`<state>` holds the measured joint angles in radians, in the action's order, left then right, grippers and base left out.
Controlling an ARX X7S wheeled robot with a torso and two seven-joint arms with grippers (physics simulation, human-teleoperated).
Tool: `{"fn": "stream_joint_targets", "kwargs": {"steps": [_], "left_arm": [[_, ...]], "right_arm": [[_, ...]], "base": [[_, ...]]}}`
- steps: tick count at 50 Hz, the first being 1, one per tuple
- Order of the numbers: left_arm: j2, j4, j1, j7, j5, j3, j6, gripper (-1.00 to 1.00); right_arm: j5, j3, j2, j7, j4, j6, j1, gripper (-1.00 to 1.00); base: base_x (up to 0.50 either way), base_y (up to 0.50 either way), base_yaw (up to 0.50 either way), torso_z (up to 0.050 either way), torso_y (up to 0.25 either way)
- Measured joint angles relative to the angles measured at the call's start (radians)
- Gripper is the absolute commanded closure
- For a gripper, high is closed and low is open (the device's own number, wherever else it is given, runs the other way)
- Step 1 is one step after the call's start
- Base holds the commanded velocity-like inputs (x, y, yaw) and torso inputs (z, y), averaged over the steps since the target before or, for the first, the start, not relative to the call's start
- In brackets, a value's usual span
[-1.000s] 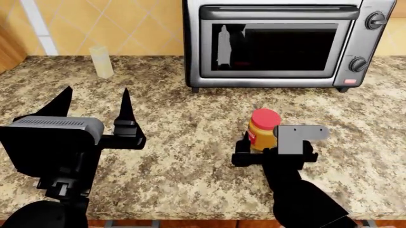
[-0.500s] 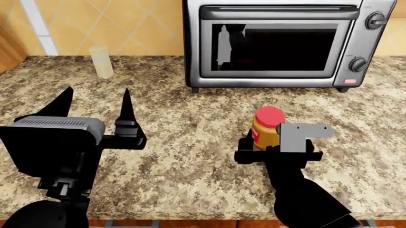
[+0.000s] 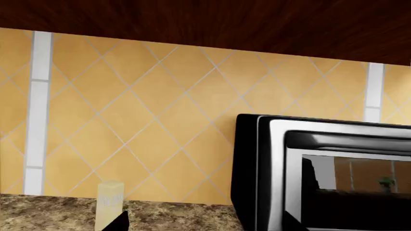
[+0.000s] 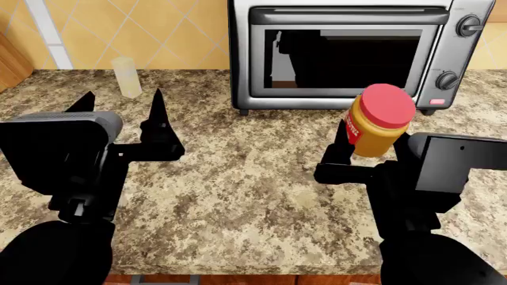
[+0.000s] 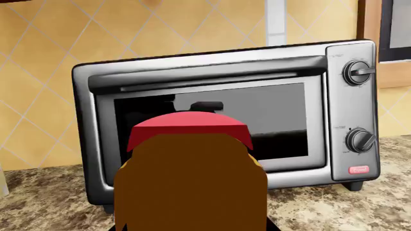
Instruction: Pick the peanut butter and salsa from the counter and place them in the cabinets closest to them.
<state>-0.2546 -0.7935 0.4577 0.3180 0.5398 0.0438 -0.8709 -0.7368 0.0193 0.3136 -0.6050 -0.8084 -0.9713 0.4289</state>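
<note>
Your right hand [image 4: 371,161] grips the peanut butter [image 4: 378,122], its fingers clamped on the jar's lower body, and the jar sits upright between them, raised clear of the tabletop [image 4: 237,178]. The lid is on, so its contents are hidden from you. Just beyond that hand stands the toaster oven [image 4: 348,53], door shut, dark glass showing only reflections. In the right wrist view the jar [image 5: 190,183] fills the foreground and blocks the hand itself.

Your left hand [image 4: 119,119] hovers over the tabletop with its fingers spread apart and nothing between them. A pale translucent container [image 4: 127,76] stands ahead of it by the tiled wall [image 3: 128,106]; you cannot tell what is inside.
</note>
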Motion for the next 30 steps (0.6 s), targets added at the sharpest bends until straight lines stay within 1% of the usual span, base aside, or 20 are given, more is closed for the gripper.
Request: {"fn": "stream_joint_targets", "kwargs": {"steps": [4, 8, 12, 17, 23, 30], "left_arm": [[0.029, 0.063, 0.126, 0.031, 0.015, -0.007, -0.045, -1.00], [0.058, 0.162, 0.261, 0.055, 0.017, -0.017, -0.077, -1.00], [0.085, 0.298, 0.396, 0.073, 0.008, -0.028, -0.092, -1.00], [0.115, 0.515, 0.552, 0.072, -0.014, -0.039, -0.075, -1.00], [0.144, 0.873, 0.719, 0.036, -0.063, -0.067, 0.015, -1.00], [0.179, 1.419, 0.905, -0.030, -0.139, -0.100, 0.235, -1.00]], "right_arm": [[-0.139, -0.045, 0.033, -0.097, -0.076, -0.055, 0.053, 1.00], [-0.298, -0.047, 0.102, -0.230, -0.128, -0.055, 0.121, 1.00], [-0.436, -0.008, 0.186, -0.360, -0.163, -0.013, 0.200, 1.00], [-0.573, 0.062, 0.288, -0.494, -0.191, 0.058, 0.307, 1.00], [-0.710, 0.123, 0.368, -0.606, -0.200, 0.112, 0.442, 1.00], [-0.843, 0.183, 0.410, -0.700, -0.178, 0.131, 0.631, 1.00]], "base": [[0.00, 0.00, 0.00, 0.000, 0.000], [0.00, 0.00, 0.00, 0.000, 0.000], [0.00, 0.00, 0.00, 0.000, 0.000], [0.00, 0.00, 0.00, 0.000, 0.000], [0.00, 0.00, 0.00, 0.000, 0.000], [0.00, 0.00, 0.00, 0.000, 0.000]]}}
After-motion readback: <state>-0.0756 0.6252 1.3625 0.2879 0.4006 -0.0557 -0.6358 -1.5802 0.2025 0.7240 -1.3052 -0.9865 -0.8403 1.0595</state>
